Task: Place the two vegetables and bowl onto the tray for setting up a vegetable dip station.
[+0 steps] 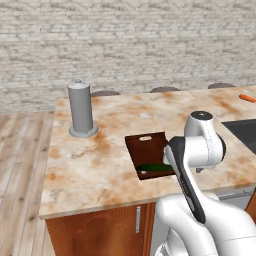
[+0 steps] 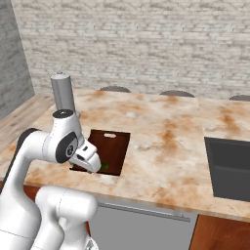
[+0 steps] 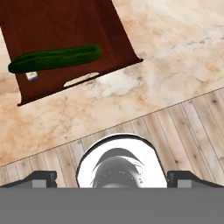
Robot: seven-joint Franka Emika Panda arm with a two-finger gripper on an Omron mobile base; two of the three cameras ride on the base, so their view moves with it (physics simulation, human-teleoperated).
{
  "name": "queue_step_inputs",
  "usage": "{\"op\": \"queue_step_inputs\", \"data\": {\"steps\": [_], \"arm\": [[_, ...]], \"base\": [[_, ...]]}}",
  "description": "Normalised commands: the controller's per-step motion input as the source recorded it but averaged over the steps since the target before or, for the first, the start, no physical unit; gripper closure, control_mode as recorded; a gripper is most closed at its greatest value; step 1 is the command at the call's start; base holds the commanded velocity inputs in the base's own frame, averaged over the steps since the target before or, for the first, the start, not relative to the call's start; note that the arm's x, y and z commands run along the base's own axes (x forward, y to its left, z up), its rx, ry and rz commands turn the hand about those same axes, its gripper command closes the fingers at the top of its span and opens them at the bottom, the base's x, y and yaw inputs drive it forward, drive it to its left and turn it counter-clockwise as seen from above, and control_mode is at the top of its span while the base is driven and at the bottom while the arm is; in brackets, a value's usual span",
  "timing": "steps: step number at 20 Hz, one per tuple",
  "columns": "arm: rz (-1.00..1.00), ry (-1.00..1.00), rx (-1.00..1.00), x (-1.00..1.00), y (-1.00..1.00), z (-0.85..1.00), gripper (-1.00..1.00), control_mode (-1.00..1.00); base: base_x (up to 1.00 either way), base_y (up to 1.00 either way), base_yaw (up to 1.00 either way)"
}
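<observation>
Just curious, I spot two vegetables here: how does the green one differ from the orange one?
The green vegetable is dark and lies on the wooden tray; the orange carrot is bright and lies on the bare counter, far off near the back edge. The green one is close to the robot. Both are slim and lie flat.

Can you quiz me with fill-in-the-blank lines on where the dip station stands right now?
1. The dark green vegetable lies on the ____.
2. The orange carrot rests on the ____, far from the tray.
3. The tall grey cylinder stands ____ on the counter, apart from the tray.
4. The gripper fingers stand ____, holding nothing.

Missing words: tray; counter; upright; open
</observation>
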Motion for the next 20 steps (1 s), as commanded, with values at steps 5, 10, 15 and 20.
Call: {"op": "queue_step_inputs", "data": {"steps": [5,10,15,20], "arm": [[0.00,0.00,0.00,0.00,0.00,0.00,-1.00,1.00],[0.00,0.00,0.00,0.00,0.00,0.00,-1.00,1.00],[0.00,0.00,0.00,0.00,0.00,0.00,-1.00,1.00],[0.00,0.00,0.00,0.00,0.00,0.00,-1.00,1.00]], "base": [[-0.34,-0.18,0.00],[-0.15,-0.42,0.00],[-0.11,-0.58,0.00],[-0.12,-0.64,-0.02]]}}
